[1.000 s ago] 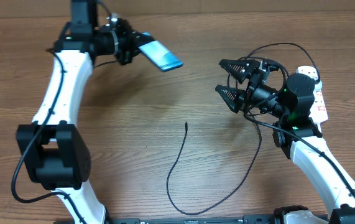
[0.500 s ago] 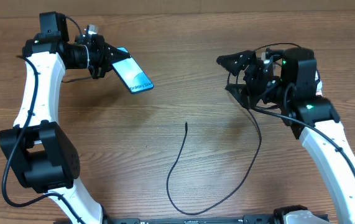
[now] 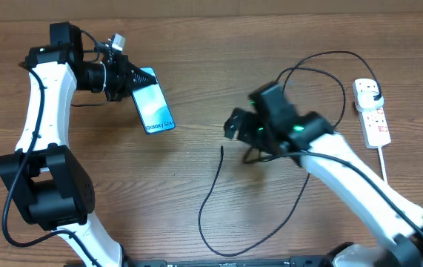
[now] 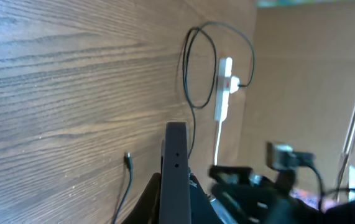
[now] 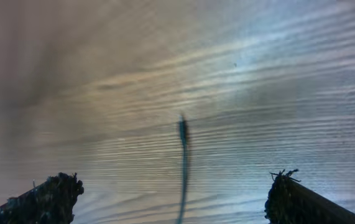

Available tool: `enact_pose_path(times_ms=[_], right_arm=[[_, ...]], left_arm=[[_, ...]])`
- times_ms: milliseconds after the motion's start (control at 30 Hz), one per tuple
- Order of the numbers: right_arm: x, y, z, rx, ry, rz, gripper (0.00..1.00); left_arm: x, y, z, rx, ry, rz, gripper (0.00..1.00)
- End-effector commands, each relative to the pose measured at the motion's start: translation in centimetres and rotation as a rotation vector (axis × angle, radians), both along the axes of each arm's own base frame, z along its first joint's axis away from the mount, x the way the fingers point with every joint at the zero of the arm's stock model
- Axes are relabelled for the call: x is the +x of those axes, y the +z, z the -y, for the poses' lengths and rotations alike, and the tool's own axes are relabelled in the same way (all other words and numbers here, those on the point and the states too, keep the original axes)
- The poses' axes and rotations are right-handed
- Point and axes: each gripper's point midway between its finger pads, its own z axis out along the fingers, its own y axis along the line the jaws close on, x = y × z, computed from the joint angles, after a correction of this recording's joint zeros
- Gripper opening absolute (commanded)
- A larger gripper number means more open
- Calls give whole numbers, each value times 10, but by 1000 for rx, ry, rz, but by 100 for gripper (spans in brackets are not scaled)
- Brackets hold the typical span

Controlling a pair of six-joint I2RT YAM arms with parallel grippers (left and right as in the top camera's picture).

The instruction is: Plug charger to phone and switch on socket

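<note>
1. Left gripper point(image 3: 127, 78): pressed shut on one end of the phone point(image 3: 154, 110), holding it in the air over the far left of the table point(image 3: 122, 200), as half a second ago.
2. Phone: its free end has swung nearer. The lit screen now faces up and its lettering shows.
3. Right gripper point(image 5: 174, 186): fingers spread wide and empty. It has travelled left from beside the socket point(image 3: 372, 111) to above the cable's tip.
4. Charger point(image 3: 210, 191): lies loose on the table, unmoved. Its connector tip point(image 5: 182, 127) lies between the spread fingers in the wrist view.
5. Socket: far right, now uncovered; the charger's other end runs up to it.
</note>
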Motion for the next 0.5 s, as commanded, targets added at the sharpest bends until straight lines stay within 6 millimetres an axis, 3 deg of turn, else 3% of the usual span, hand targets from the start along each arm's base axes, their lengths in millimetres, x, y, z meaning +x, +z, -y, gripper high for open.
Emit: enact_pose_path(times_ms=[0, 233, 467], right_arm=[[2, -38, -6, -117, 27, -45, 99], [-13, -86, -25, -165, 108, -160, 99], [-22, -97, -39, -173, 163, -170, 99]], left_arm=[[-10, 18, 3, -8, -80, 122, 4], [-15, 15, 2, 11, -103, 131, 4], [-12, 18, -10, 0, -78, 147, 4]])
